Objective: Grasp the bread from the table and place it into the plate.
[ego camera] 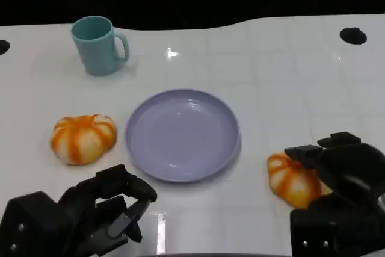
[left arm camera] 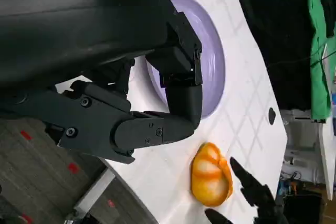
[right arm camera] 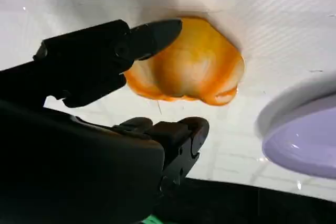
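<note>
Two orange-and-white pumpkin-shaped breads lie on the white table. The left bread [ego camera: 83,138] sits apart from both hands. The right bread [ego camera: 292,180] [right arm camera: 189,64] [left arm camera: 210,174] lies beside the lavender plate [ego camera: 183,133] [left arm camera: 212,61] [right arm camera: 304,140]. My right hand [ego camera: 340,176] [right arm camera: 79,145] reaches over it with fingers apart. One finger [right arm camera: 152,32] lies over one edge of the bread and the thumb is on the other side, without closing on it. My left hand [ego camera: 102,212] [left arm camera: 173,103] hangs near the front edge with fingers curled in and nothing in them.
A teal mug [ego camera: 98,45] stands at the back left, well away from the plate. The table [ego camera: 289,76] has dark round holes at its far right and far left. Its front edge runs just under both hands.
</note>
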Controlling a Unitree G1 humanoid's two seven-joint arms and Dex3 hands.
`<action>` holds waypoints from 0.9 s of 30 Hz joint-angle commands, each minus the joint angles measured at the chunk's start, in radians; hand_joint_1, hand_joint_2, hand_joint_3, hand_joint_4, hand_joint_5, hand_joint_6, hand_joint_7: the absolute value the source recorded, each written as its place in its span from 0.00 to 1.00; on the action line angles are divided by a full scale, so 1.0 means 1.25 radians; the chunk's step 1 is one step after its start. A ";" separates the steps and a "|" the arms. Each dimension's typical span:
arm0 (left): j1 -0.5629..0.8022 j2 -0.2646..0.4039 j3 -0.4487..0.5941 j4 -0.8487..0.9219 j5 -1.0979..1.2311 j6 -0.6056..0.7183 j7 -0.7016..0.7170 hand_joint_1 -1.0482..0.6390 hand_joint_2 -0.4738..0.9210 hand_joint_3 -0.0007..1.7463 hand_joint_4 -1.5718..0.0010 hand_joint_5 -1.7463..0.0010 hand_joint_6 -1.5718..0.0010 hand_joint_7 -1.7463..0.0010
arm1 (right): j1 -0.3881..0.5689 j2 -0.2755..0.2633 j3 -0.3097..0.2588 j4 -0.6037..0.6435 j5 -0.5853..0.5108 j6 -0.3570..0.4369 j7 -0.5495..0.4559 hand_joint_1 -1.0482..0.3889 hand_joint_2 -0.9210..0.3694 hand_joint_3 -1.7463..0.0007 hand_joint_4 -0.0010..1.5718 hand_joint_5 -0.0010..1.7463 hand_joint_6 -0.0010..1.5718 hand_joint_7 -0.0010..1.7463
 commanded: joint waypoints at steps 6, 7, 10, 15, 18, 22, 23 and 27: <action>0.003 0.004 0.001 -0.009 0.004 0.003 0.009 0.38 1.00 0.27 0.59 0.00 0.59 0.27 | -0.067 0.041 0.024 0.156 0.061 -0.004 -0.075 0.38 0.00 0.97 0.12 0.19 0.24 0.01; 0.003 0.004 0.001 -0.010 0.005 0.005 0.010 0.37 1.00 0.27 0.59 0.00 0.59 0.27 | -0.071 0.044 0.023 0.167 0.072 -0.010 -0.087 0.40 0.00 0.98 0.16 0.17 0.27 0.01; 0.003 0.004 0.000 -0.008 0.005 0.001 0.010 0.37 1.00 0.26 0.59 0.00 0.59 0.27 | -0.080 0.075 -0.006 0.219 0.141 -0.057 -0.176 0.49 0.01 1.00 0.36 0.18 0.40 0.04; 0.003 0.003 -0.003 -0.008 0.009 -0.001 0.013 0.37 1.00 0.26 0.59 0.00 0.58 0.27 | -0.109 0.095 -0.046 0.337 0.243 -0.240 -0.352 0.72 0.31 0.45 0.59 0.90 0.69 0.45; 0.002 0.002 -0.003 -0.007 0.006 0.000 0.012 0.38 1.00 0.27 0.58 0.00 0.58 0.27 | -0.131 0.093 -0.048 0.370 0.259 -0.310 -0.403 0.69 0.46 0.23 0.61 0.99 0.52 0.90; 0.000 -0.001 -0.003 -0.004 0.008 0.002 0.016 0.38 1.00 0.27 0.59 0.00 0.58 0.27 | -0.151 0.097 -0.047 0.379 0.266 -0.338 -0.434 0.67 0.48 0.20 0.61 1.00 0.45 1.00; 0.000 -0.001 -0.004 -0.003 0.008 -0.002 0.016 0.38 1.00 0.26 0.59 0.00 0.58 0.27 | -0.154 0.102 -0.050 0.374 0.273 -0.345 -0.440 0.67 0.48 0.20 0.61 1.00 0.45 1.00; 0.000 -0.002 -0.005 -0.001 0.007 -0.004 0.016 0.38 1.00 0.27 0.58 0.00 0.58 0.27 | -0.164 0.111 -0.054 0.360 0.292 -0.382 -0.460 0.69 0.48 0.20 0.62 1.00 0.46 1.00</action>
